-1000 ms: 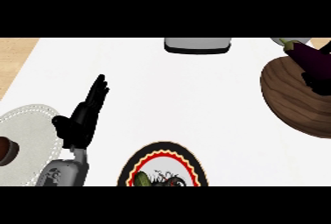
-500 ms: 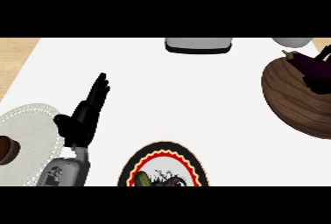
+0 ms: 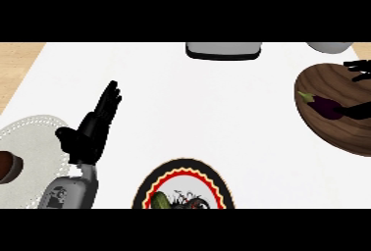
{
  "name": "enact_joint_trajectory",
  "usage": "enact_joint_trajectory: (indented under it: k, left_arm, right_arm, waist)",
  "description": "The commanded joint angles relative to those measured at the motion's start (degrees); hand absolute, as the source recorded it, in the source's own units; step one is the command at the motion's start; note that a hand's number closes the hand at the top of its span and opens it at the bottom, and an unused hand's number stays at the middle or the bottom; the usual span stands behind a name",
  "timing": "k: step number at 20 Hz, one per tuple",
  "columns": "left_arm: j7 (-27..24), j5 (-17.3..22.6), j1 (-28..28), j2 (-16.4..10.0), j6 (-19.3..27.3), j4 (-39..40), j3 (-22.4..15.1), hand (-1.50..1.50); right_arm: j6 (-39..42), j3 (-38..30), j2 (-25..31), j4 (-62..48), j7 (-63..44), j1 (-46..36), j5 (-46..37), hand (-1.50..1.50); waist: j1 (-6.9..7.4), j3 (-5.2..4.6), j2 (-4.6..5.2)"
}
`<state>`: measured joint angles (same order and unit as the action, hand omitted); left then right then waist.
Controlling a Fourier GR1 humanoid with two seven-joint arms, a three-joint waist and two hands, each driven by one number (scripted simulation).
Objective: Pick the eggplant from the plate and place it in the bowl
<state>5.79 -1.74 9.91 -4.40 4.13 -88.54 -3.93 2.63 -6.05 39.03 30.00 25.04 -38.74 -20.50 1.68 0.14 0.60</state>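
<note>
You have the eggplant (image 3: 325, 105) lying in the wooden bowl (image 3: 326, 133) at the surface's (image 3: 217, 108) right edge, the right hand (image 3: 357, 65) cut off there, its grip untellable, and the left hand (image 3: 87, 139) straight-fingered, open, beside the bare middle.

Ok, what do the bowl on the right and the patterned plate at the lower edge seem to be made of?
The bowl looks like wood: brown, with darker grain-like streaks and a dull finish. The plate looks like glazed ceramic, judging by its black rim and the painted red and yellow bands, though its look leaves the material open.
</note>
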Motion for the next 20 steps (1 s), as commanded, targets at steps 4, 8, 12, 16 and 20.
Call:
enact_joint_trajectory:
  k: [4,8,12,16,20]
  left_arm:
    - [2.6,-1.3,0.8,1.0,1.3,-1.9,-1.0,0.00]
    - [0.5,-1.0,-0.6,0.4,0.6,0.0,0.1,0.00]
    - [-0.1,-2.2,-0.6,1.6,1.5,-0.4,-1.0,0.00]
    - [0.1,-0.1,-1.1,0.0,-0.5,-1.4,0.9,0.00]
    - [1.2,-1.9,0.5,1.6,1.2,-0.4,-0.3,0.00]
  right_arm:
    - [3.9,-7.5,1.4,-6.5,10.8,-4.2,6.4,-1.50]
    - [6.1,-11.3,3.9,-5.0,9.8,-3.6,10.2,-1.50]
    - [9.1,-13.8,4.9,-8.6,5.8,-6.4,12.7,-1.50]
    - [18.4,-16.9,10.1,-11.2,5.8,-4.0,16.3,-1.50]
    - [24.7,-19.0,11.9,-12.7,8.7,-0.4,19.0,-1.50]
  waist:
    - [-0.10,0.03,-0.07]
    - [-1.19,-0.09,-0.41]
    - [-0.92,-0.09,-0.36]
    - [-0.91,-0.07,-0.33]
    - [-1.28,-0.04,-0.30]
